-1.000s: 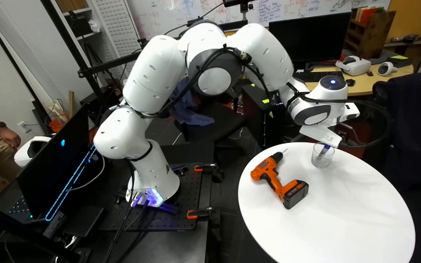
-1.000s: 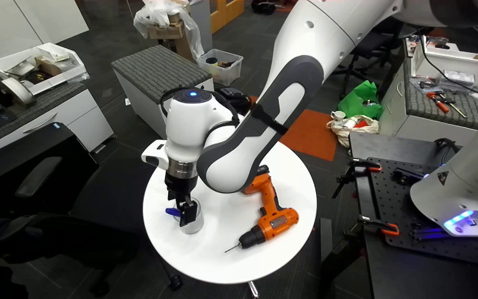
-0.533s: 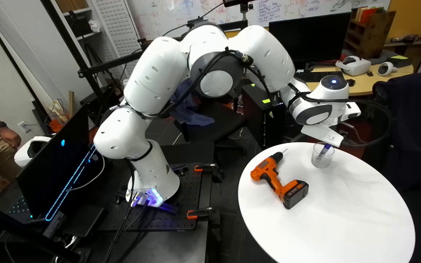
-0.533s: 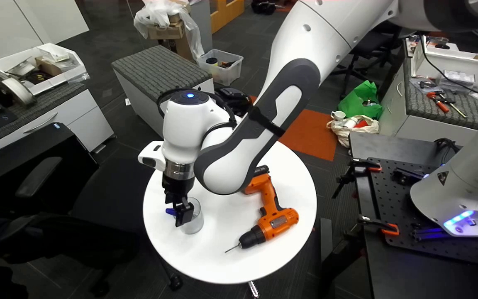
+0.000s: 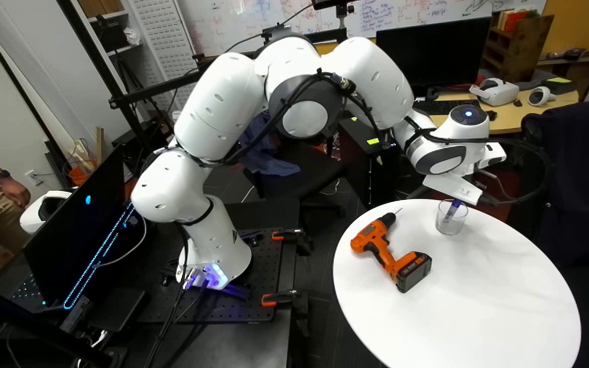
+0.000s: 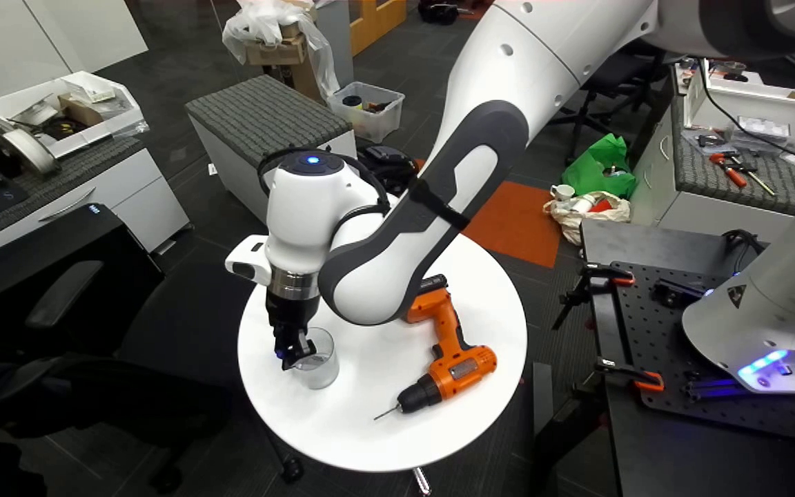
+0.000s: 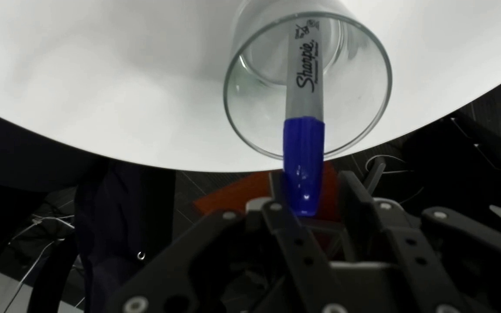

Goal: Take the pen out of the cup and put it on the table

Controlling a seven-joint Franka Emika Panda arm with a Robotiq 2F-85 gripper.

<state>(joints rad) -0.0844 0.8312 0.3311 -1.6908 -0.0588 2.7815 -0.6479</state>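
Note:
The pen (image 7: 304, 134), a grey marker with a blue cap, leans inside the clear cup (image 7: 250, 108), its cap poking out past the rim. In both exterior views the cup (image 6: 326, 373) stands on the round white table (image 6: 397, 431) near its edge. My gripper (image 7: 314, 184) has a finger on either side of the cap. In the wrist view the left finger (image 7: 276, 187) is right against or very near the cap, while a gap shows between the cap and the right finger (image 7: 357, 189). In an exterior view the dark fingers mostly cover the cap.
An orange-and-black drill (image 6: 458, 367) lies on the table beside the cup, its bit pointing outward. In an exterior view, a wooden-topped desk (image 5: 514, 115) with a monitor (image 5: 432, 51) stands behind the arm. A dark chair (image 6: 73, 283) is near the table.
The gripper has shifted slightly left in an exterior view, and its fingers have drawn closer together about the pen's cap. The cup and drill have stayed in place.

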